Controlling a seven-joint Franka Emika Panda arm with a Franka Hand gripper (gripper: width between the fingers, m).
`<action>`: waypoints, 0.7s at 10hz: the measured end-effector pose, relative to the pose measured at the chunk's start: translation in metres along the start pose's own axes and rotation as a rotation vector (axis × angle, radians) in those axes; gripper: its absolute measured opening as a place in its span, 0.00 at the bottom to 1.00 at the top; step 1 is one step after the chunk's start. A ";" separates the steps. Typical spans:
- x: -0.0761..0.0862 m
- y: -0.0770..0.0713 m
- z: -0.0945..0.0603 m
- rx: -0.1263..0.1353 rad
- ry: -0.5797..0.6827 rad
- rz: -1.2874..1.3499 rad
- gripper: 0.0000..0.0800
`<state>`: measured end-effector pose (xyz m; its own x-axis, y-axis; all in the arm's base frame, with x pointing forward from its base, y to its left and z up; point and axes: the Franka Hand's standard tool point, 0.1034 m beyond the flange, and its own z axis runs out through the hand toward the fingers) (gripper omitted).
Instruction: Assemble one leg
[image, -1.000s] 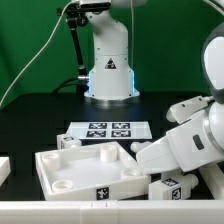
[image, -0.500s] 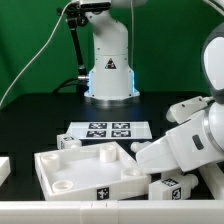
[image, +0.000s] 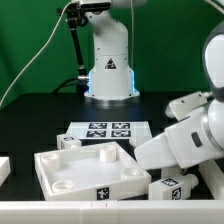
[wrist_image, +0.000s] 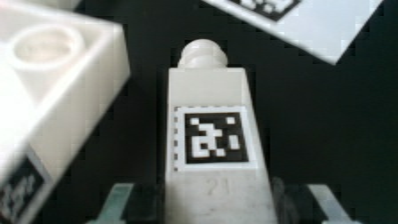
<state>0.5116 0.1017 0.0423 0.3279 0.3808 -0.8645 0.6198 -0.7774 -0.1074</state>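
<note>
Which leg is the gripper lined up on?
The leg lying beside the square panel, tag toward the wrist camera: it sits between the open gripper's fingers. The other legs, at the exterior view's lower right, lie outside them.

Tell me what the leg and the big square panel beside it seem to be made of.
The leg looks like white plastic, matte, with softly rounded edges; its black-and-white tag seems a flat sticker or print. The panel: apparently the same matte white plastic, uniform colour, moulded round sockets. Blur leaves finer texture open.
</note>
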 end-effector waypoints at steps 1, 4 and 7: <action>-0.011 0.005 -0.007 0.004 0.003 -0.020 0.35; -0.030 0.017 -0.022 -0.001 0.082 -0.035 0.35; -0.023 0.033 -0.033 -0.033 0.325 -0.020 0.35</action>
<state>0.5480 0.0836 0.0748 0.5224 0.5403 -0.6597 0.6496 -0.7533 -0.1026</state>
